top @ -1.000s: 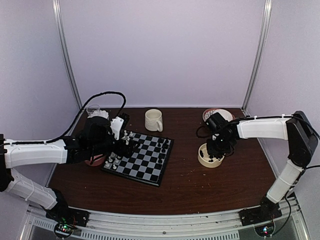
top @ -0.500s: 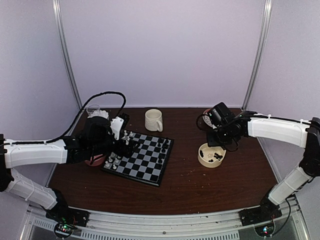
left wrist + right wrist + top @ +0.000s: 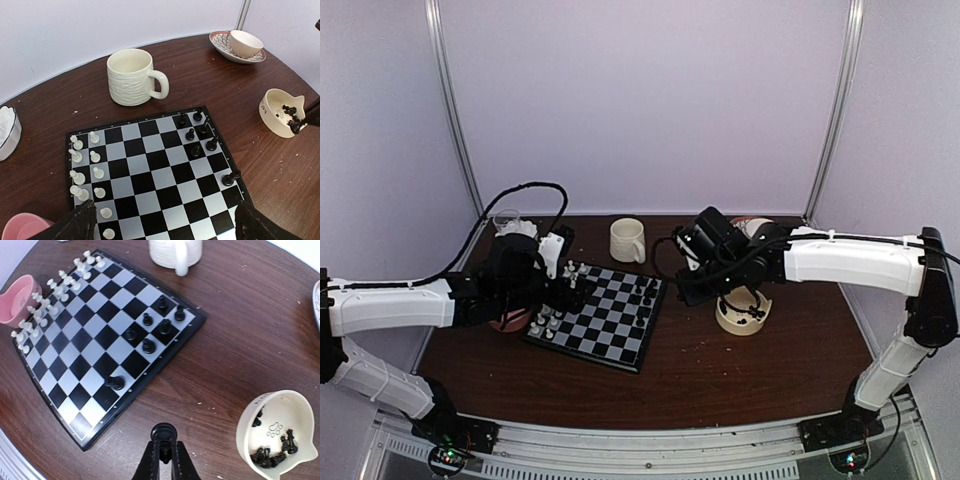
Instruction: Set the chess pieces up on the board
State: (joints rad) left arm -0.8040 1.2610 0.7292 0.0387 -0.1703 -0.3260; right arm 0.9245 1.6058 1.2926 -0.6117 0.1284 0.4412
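Board (image 3: 92,337) lies just beside right end effector (image 3: 164,450), clamped on black piece (image 3: 164,432).

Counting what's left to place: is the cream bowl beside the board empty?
Not empty. The cream bowl holds a cluster of black pieces at its bottom; they are too small and bunched to count.

Checkered board (image 3: 150,170) flat; white pieces (image 3: 94,156) one side, black pieces (image 3: 190,134) opposite

Soft, even light — faint shadows, overhead view slightly grainy, wrist views sharp, edges bowed by wide lenses
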